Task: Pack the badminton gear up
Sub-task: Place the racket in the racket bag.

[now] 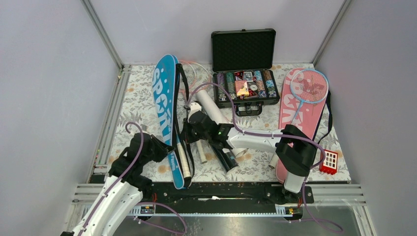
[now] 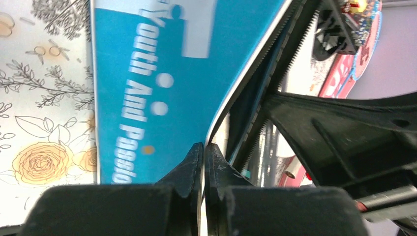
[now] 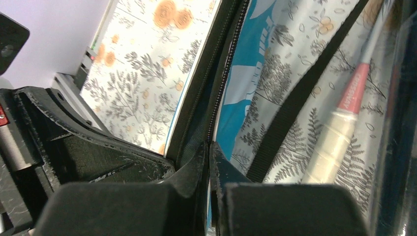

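Blue cover (image 1: 164, 93) lies lengthwise on the left half of the table (image 1: 137, 98). Left gripper (image 2: 204, 150) is clamped on its white-piped edge. Right gripper (image 3: 208, 147) is clamped on its zipper edge. Pink cover (image 1: 310, 118) lies at far right, with a light-blue racket (image 1: 308, 86) on top.
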Robot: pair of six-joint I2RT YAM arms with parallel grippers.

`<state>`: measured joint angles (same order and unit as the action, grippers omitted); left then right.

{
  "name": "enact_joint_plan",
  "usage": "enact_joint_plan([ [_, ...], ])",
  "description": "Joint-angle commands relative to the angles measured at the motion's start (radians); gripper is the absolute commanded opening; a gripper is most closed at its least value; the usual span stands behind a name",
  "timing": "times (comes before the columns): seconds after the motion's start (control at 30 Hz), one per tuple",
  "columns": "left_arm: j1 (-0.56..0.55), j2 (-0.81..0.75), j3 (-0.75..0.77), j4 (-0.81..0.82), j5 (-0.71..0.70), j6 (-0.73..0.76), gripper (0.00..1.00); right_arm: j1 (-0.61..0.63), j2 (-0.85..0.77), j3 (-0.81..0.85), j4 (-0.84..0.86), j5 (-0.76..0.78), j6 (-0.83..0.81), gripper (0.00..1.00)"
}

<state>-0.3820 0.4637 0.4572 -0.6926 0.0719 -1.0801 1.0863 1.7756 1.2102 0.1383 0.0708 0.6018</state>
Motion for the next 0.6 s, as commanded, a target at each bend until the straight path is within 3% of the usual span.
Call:
enact_joint_plan([
  [0.0,0.003,-0.02,-0.056,0.088,0.08,-0.06,0.0,-0.003,-0.025,0.017,0.056,0.027,-0.002,0.0],
  [0.23,0.003,0.053,0.025,0.046,0.131,0.056,0.36,-0.002,-0.035,0.04,0.04,0.02,-0.03,0.0],
  [0.47,0.002,0.066,0.009,-0.001,0.145,0.079,0.56,-0.002,-0.043,0.046,0.045,0.028,-0.027,0.0],
  [0.57,0.002,0.123,0.003,0.011,0.173,0.108,0.6,-0.003,-0.04,0.051,0.041,0.03,-0.024,0.0],
])
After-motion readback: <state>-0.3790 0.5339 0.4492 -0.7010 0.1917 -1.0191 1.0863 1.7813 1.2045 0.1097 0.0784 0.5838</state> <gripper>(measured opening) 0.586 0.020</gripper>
